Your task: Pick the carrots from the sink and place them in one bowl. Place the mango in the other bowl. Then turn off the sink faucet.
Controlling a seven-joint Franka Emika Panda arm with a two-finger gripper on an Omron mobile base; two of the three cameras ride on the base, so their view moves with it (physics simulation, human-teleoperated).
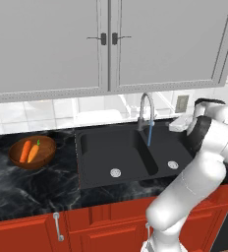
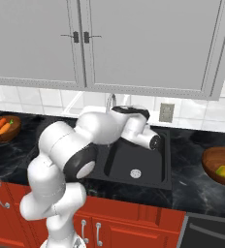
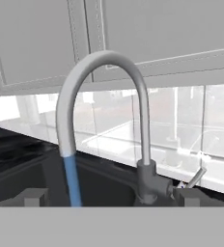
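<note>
While water runs in a blue stream from the faucet (image 3: 104, 96) into the sink (image 1: 116, 152), both carrots (image 1: 30, 151) lie in the left bowl (image 1: 32, 152) and the mango (image 2: 223, 170) in the right bowl (image 2: 221, 165). So I think only the faucet is left. Its small lever (image 3: 197, 177) sticks out at the base, thin, stiff metal, probably smooth. A push on its tip should move it easily. The end effector (image 3: 109, 197) is just before the faucet base, fingers spread wide, holding nothing.
</note>
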